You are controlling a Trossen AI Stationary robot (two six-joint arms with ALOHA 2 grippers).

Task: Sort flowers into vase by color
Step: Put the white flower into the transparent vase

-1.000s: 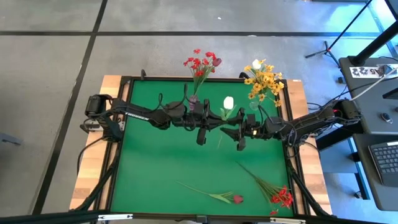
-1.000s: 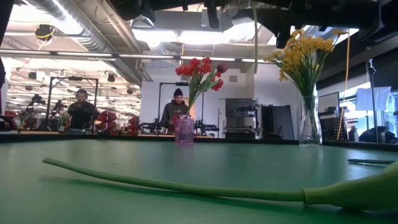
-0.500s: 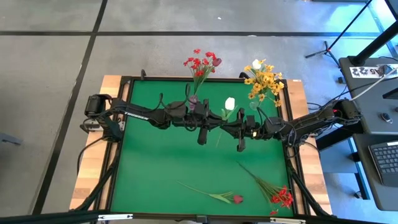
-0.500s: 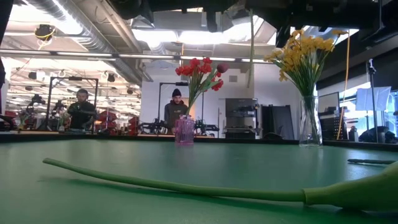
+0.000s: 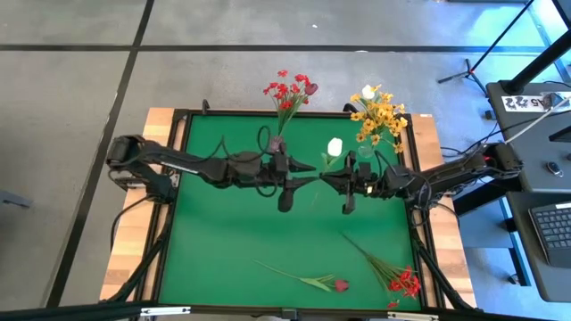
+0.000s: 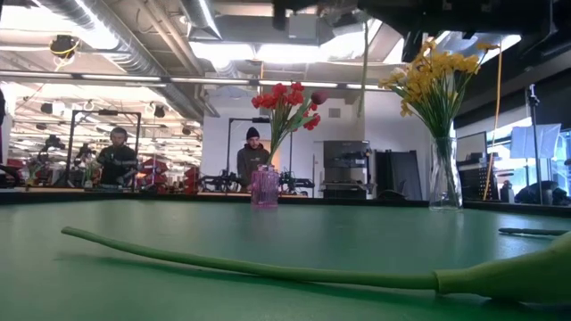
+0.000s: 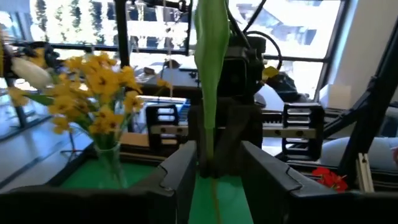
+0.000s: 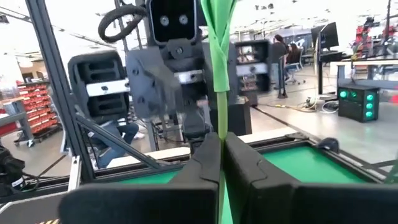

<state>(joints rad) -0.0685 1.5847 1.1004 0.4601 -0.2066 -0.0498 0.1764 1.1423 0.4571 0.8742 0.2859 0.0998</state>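
The white-bud flower (image 5: 335, 147) stands upright above the middle of the green table (image 5: 223, 241): a pale closed bud on a thin green stem with one long leaf. The right gripper (image 5: 326, 178) is clamped on that stem, its fingers (image 8: 208, 158) pressed together around it. The left gripper (image 5: 310, 168) faces it from the frame's left, fingers (image 7: 180, 171) apart either side of the stem. The red bunch (image 5: 290, 91) and yellow bunch (image 5: 379, 114) sit in vases at upper centre. A dark red bud (image 5: 340, 285) and red cluster (image 5: 404, 283) lie lower right.
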